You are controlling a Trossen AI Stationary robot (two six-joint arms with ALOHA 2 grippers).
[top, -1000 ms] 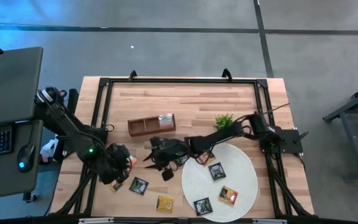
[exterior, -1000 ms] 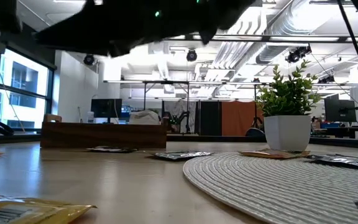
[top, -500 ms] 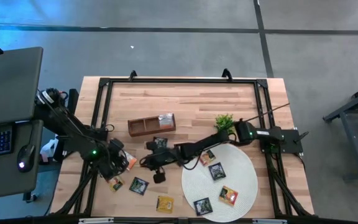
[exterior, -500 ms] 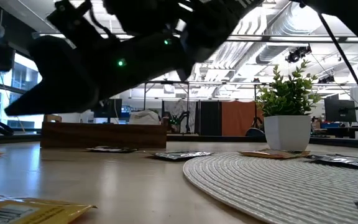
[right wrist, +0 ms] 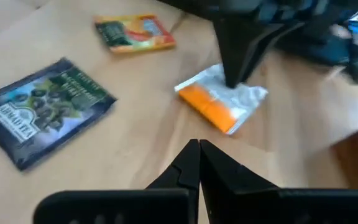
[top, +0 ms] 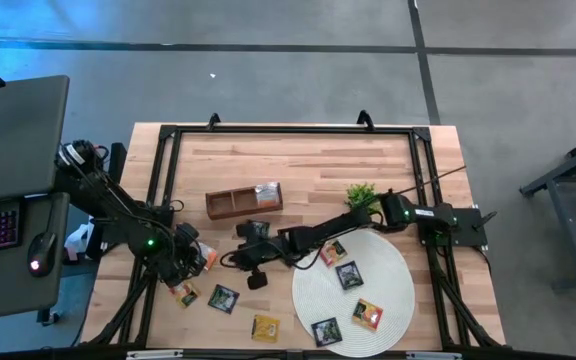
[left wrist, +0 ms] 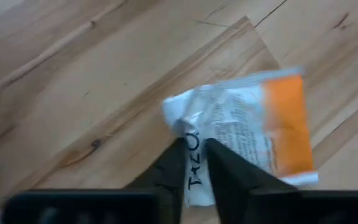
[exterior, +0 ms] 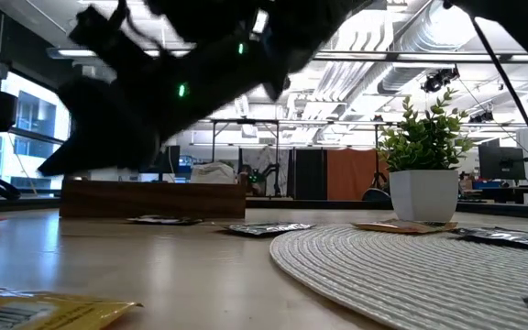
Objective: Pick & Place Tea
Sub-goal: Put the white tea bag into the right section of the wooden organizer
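Both arms have come down over the table's left half since a second ago, meeting at one crinkled white-and-orange foil tea packet (left wrist: 241, 140).

Nearest, the left gripper (left wrist: 196, 163) is pinched narrowly on that packet's white edge, where it lies flat on the pale wooden table (top: 308, 165) left of the middle; the right gripper (right wrist: 199, 163), fingers together and empty, hovers just beside it. I judge the sachet light, thin, floppy and slippery, best pinched at a crimped edge. Farther off, a black square packet (right wrist: 42, 112) and a red-green packet (right wrist: 133, 32) lie apart, leaving open board towards the brown wooden divided tray (top: 242, 200).
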